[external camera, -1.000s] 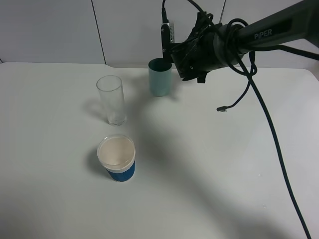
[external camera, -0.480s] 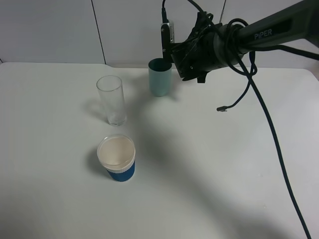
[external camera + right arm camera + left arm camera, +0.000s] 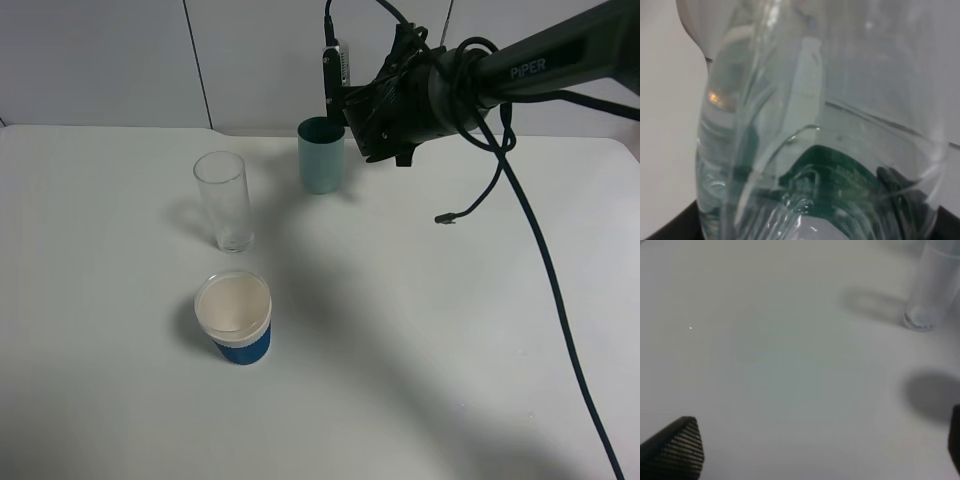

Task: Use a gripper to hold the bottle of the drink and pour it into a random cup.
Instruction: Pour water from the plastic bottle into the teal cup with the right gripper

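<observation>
At surface 12 o'clock, right gripper pinches bottle high, just past 1 o'clock rim of cup, so tipping sends drink inside. Left gripper spread wide, empty, well apart from pour.

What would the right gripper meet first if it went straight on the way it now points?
Beyond the bottle it holds, the right gripper would probably meet the grey wall behind the table first, though depth is unclear.

The left gripper hung over the white table, its fingers spread wide. A clear glass tumbler stood farther off.
</observation>
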`<state>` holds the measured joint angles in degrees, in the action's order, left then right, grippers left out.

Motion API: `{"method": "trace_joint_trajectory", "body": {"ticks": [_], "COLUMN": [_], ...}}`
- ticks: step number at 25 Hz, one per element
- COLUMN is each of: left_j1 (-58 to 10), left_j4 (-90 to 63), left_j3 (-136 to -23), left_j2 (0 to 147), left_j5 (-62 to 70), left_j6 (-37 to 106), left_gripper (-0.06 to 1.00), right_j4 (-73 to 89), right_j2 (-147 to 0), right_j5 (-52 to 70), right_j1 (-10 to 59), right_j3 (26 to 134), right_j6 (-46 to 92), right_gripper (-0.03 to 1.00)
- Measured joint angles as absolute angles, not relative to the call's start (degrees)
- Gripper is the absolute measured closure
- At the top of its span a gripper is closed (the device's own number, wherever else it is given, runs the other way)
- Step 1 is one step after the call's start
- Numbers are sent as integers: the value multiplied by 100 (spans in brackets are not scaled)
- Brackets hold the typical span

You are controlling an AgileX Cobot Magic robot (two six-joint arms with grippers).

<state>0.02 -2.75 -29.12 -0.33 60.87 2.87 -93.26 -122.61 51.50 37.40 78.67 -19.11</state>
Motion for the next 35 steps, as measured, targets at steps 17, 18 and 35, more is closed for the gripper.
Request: {"method": "trace_joint_trajectory", "body": {"ticks": [17, 18, 35], "left_j1": [2, 2, 2], "left_j4": [-275, -275, -275], "left_j3": [-2912, -2912, -2912], "left_j2": [-33, -33, -33], "left_j5": [6087, 6087, 6087], "left_j6": [287, 287, 287], "left_gripper": [-5, -5, -5], "right_j4": [-9352, -9353, -9377], "right_j2": [-12261, -12261, -12261], "right_j5": [5156, 5156, 5156], "right_j1": [3740, 3740, 3740], "right_j3": [7867, 7867, 7867], "right_j6": [-1751, -1699, -1604], "right_gripper": [42, 42, 42]}}
